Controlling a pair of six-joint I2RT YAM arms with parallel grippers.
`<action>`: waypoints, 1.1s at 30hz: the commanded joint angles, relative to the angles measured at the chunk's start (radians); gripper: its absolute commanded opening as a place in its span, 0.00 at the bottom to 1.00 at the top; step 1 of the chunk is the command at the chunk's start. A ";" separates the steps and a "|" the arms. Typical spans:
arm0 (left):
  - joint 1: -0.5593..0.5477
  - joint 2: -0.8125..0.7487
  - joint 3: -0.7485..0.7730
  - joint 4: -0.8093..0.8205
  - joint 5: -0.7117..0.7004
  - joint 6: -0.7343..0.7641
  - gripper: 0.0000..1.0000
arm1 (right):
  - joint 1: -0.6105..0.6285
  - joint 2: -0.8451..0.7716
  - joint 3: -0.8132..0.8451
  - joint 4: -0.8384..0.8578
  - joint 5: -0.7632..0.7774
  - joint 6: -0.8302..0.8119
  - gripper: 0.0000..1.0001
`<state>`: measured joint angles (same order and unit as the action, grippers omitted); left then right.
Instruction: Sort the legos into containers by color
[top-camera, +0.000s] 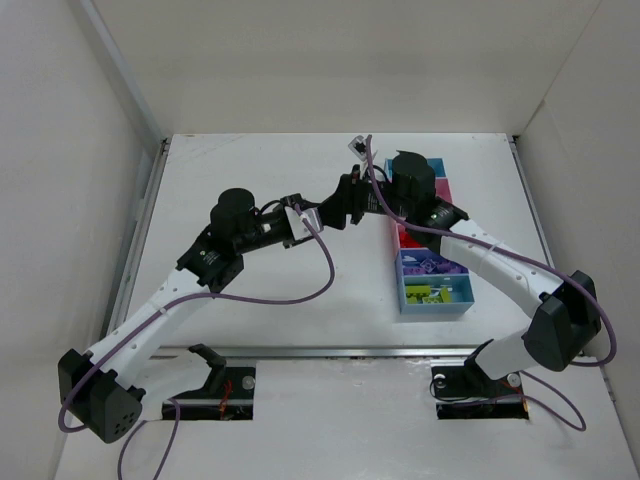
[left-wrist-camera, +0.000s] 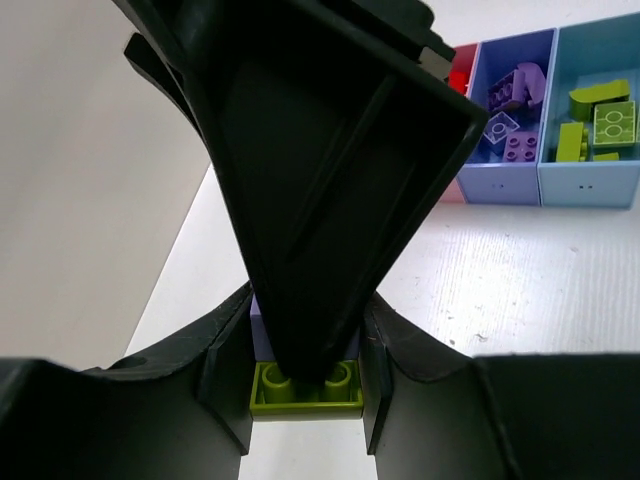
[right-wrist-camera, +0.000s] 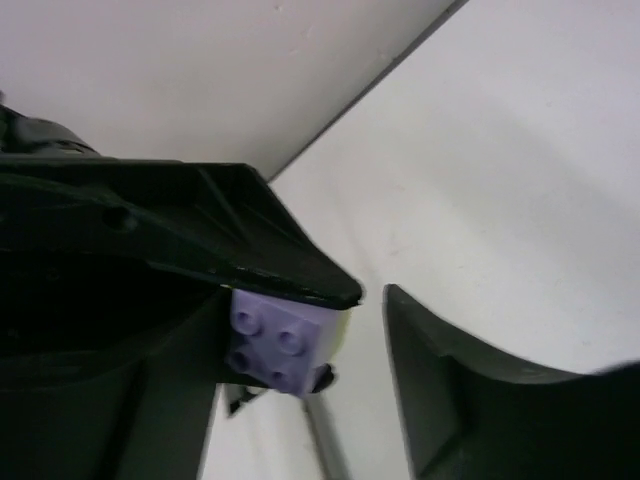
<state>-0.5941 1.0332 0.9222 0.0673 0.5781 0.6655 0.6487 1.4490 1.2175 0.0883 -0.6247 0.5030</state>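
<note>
Left gripper (left-wrist-camera: 305, 402) pinches a studded yellow-green brick (left-wrist-camera: 305, 388) with a lilac brick (right-wrist-camera: 280, 345) stuck to it, above the counter (left-wrist-camera: 520, 280) at 9 o'clock of the containers (left-wrist-camera: 590, 185). Right gripper (right-wrist-camera: 310, 340) is spread around the lilac one. My worry: the plastic is hard and glossy, so an off-centre squeeze could twist the pair loose.

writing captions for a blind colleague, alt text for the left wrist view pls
The left end effector grips a yellow-green lego backed by a purple lego; a black finger of the right end effector reaches in from above. Sorted bins sit at top right.
</note>
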 joint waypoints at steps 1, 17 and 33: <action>-0.003 -0.002 -0.005 0.065 -0.007 -0.020 0.00 | 0.012 0.004 0.051 0.053 -0.009 0.011 0.63; -0.003 0.007 0.024 -0.069 -0.138 0.014 1.00 | -0.030 -0.006 0.024 0.053 -0.029 -0.040 0.00; -0.003 0.005 0.063 -0.060 -0.089 -0.021 0.68 | -0.050 -0.004 0.014 0.053 -0.078 -0.061 0.00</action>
<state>-0.5941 1.0515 0.9306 -0.0090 0.4175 0.6624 0.6025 1.4639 1.2278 0.0841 -0.6781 0.4614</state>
